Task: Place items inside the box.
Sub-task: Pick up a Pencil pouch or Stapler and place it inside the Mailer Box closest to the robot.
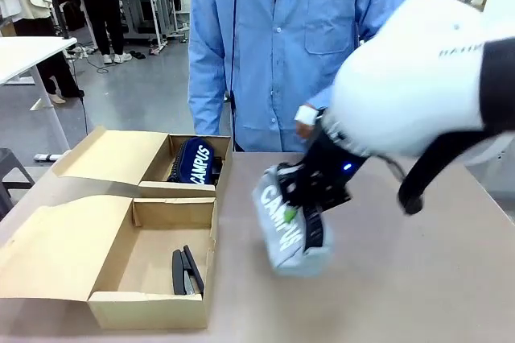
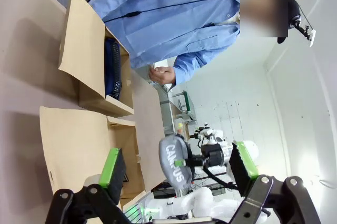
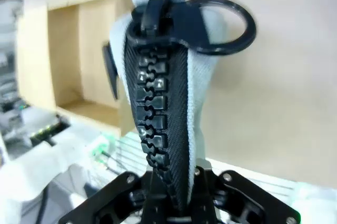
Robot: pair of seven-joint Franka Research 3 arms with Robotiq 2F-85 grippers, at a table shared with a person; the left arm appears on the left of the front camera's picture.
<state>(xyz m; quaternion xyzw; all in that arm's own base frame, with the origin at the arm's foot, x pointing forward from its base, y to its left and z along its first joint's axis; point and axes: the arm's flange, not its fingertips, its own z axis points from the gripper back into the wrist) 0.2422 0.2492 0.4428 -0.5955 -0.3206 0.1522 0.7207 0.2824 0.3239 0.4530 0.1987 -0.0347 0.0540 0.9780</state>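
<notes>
Since the grey zip pouch (image 1: 286, 230) is soft fabric and looks light, it will likely sag and swing from whatever point holds it. The stiffest place to take it is the chunky black zip (image 3: 158, 103) along its top edge, not the limp cloth sides. That is where the right gripper (image 1: 304, 218) has it: in the right wrist view the fingers are drawn in tight on the zip ridge near one end, and the pouch stretches away from them to the ring pull (image 3: 221, 24) at the other end. A pinch this narrow should hold, but the body can twist about it, so it is best carried slowly. In the front view the pouch hangs tilted over the bare table (image 1: 402, 295), lettered "CAMPUS" on its side, just right of the boxes. Whether its lower end brushes the tabletop I cannot tell.

The left gripper (image 2: 178, 163) stands wide open with nothing between its green pads, looking across at the pouch from well apart.

Nearest on the table's left, a cardboard box (image 1: 153, 307) lies open with a black stapler (image 1: 187, 270) on its floor and room beside it. Behind it, touching, a second open box (image 1: 181, 190) holds a navy zip pouch (image 1: 193, 162). At the far side the person's hand (image 1: 306, 117) is raised near the waist, apart from everything.
</notes>
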